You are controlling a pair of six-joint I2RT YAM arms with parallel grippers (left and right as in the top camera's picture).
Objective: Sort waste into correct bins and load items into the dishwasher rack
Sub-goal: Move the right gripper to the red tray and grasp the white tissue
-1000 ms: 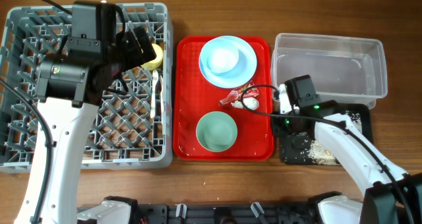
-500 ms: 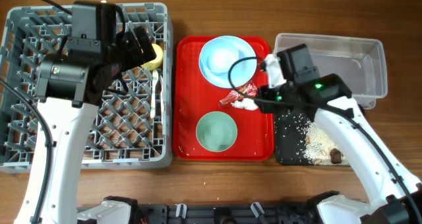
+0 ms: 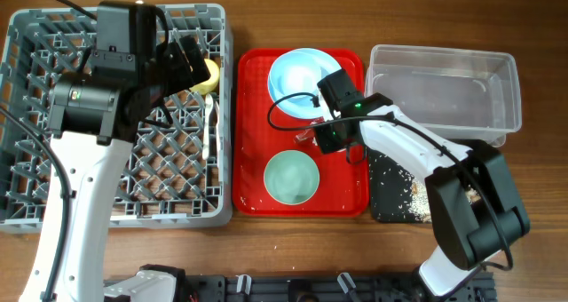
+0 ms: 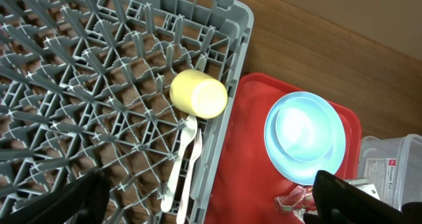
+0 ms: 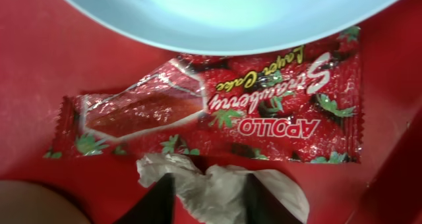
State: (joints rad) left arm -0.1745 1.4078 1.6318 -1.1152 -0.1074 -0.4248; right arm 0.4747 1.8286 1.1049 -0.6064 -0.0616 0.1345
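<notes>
Swinging over from the black tray (image 3: 385, 206), the right gripper (image 5: 208, 196) is now hovering low on the red serving tray (image 3: 253, 115), jaws parted narrowly astride the tissue wad (image 5: 221, 184), just beside the red wrapper (image 5: 211, 112) at six o'clock of the blue plate (image 5: 231, 6), so a tissue pick looks to be coming.

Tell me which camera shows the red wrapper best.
Right wrist: the red wrapper fills the frame, print readable, lying on the tray between the plate and the tissue wad. Overhead it is mostly covered, only a sliver showing. Left wrist catches a crumpled corner at the bottom edge.
</notes>
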